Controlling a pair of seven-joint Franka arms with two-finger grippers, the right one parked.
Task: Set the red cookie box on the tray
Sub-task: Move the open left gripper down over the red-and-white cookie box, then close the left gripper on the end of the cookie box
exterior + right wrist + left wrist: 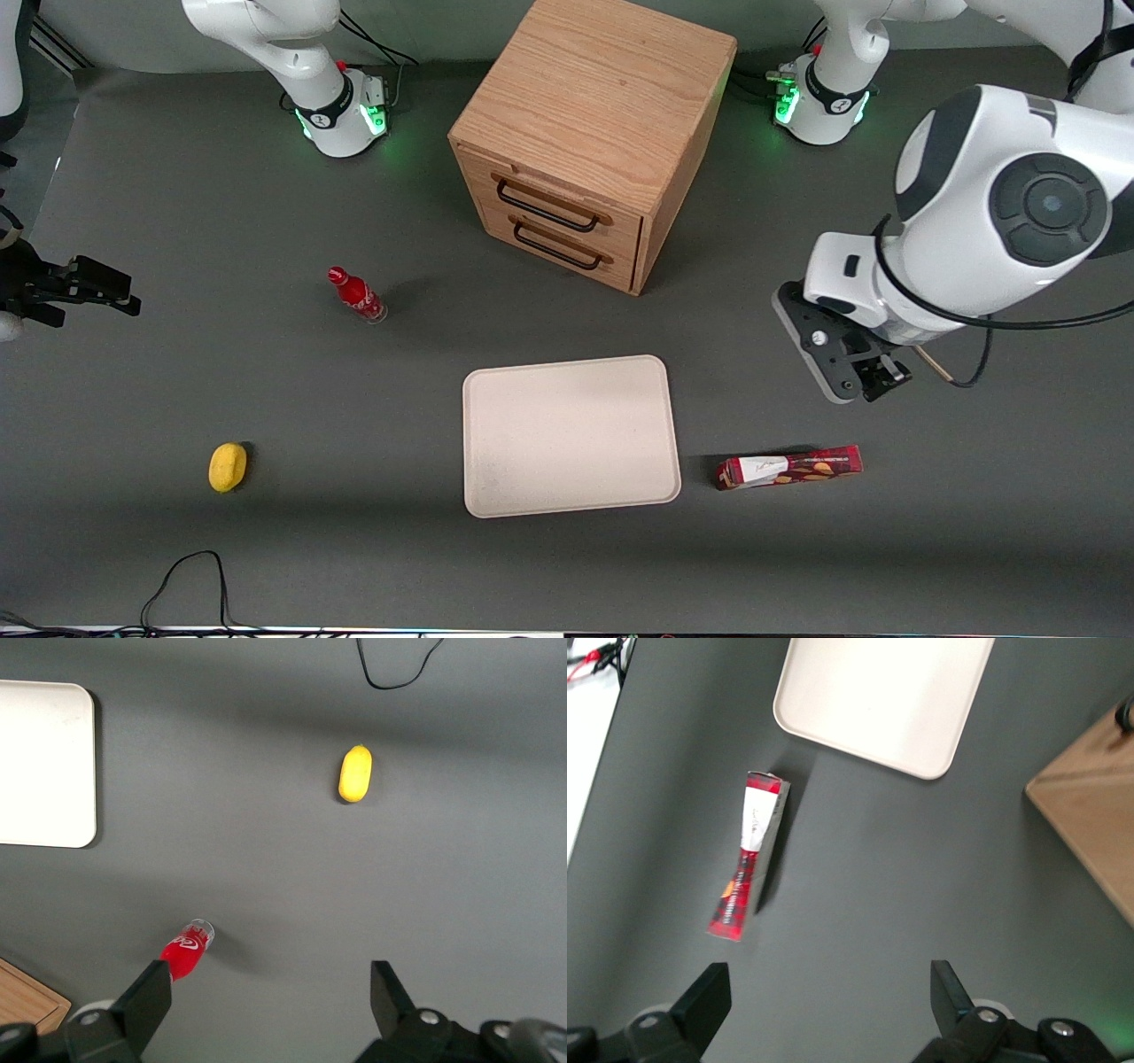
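Note:
The red cookie box [788,467] lies flat on the dark table beside the tray [571,434], toward the working arm's end. It also shows in the left wrist view [749,855], with the tray [881,695] near its white-patched end. The tray is cream-beige and bare. My left gripper [873,379] hangs above the table, farther from the front camera than the box and apart from it. In the left wrist view the gripper [830,997] is open and empty, with bare table between its fingers.
A wooden two-drawer cabinet [589,142] stands farther from the front camera than the tray; its corner shows in the left wrist view [1090,815]. A small red bottle [356,295] and a yellow fruit [228,467] sit toward the parked arm's end. A black cable [190,576] lies near the table's front edge.

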